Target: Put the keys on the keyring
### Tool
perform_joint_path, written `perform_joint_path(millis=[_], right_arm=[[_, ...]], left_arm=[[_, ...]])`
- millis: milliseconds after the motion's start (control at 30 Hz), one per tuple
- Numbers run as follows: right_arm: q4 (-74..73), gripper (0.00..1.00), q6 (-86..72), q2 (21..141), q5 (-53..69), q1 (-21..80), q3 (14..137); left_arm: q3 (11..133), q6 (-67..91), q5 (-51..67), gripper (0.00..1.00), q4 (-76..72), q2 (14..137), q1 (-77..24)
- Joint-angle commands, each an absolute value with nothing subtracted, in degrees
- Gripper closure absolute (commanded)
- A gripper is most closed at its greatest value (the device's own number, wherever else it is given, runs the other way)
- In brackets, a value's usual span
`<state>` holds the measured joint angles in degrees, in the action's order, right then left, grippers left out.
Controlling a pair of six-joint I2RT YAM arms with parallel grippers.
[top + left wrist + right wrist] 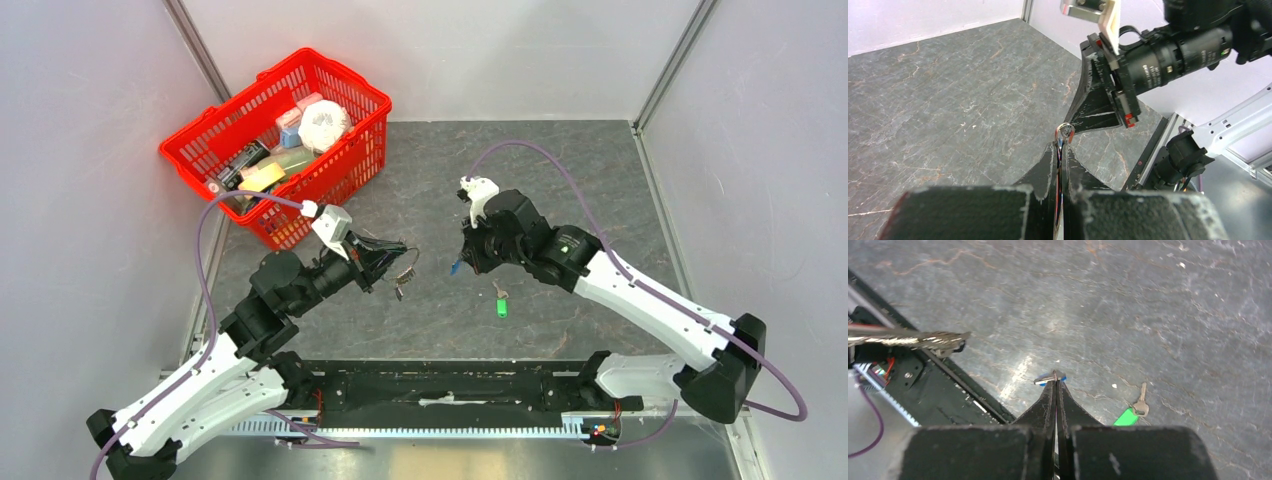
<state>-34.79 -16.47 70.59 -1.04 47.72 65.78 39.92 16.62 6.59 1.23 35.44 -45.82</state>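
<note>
Left gripper (pixel 1061 150) is seen closed tight on the keyring (pixel 1065 132), which is held clear of the surface (pixel 560 180) left of centre, with a small cluster of silver keys (pixel 403 282) dangling beneath it. The right gripper (pixel 1055 385) is likewise closed, and a blue-headed key (pixel 1050 378) is pinched at its fingertips, raised above the surface just right of the ring. The two grippers are pointed toward each other but are kept apart, and the blue-headed key is not touching the ring.

The task is judged to be partly done. Some keys hang on the ring already and one more has been picked up, but it has not been threaded. A green-headed key (pixel 1126 417) is left lying flat on the surface, nearer and slightly right of the right gripper, so at least two keys remain to be put on. Whether the ring's wire has been parted for threading cannot be told.
</note>
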Motion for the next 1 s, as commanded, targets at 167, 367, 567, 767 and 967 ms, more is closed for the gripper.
perform_joint_path(millis=[167,367,567,767,967], right_arm=[[-35.44,1.00,-6.54,66.25,5.02,52.48,72.64],[-33.96,1.00,-2.61,63.64,10.87,54.75,75.74],[-33.78,1.00,-0.53,61.28,15.15,56.28,78.03],[-32.99,1.00,1.19,60.09,17.36,57.08,79.28],[-31.41,1.00,0.84,59.67,20.77,57.38,80.72]], left_arm=[[42.76,16.45,10.56,0.98,-0.35,34.92,-45.62],[41.60,15.17,14.66,0.98,-2.65,33.37,-45.66],[40.40,14.82,21.07,0.98,-6.47,32.20,-45.66],[40.02,14.90,26.06,0.98,-8.59,32.15,-45.63],[40.03,15.11,26.94,0.98,-8.96,32.18,-45.62]])
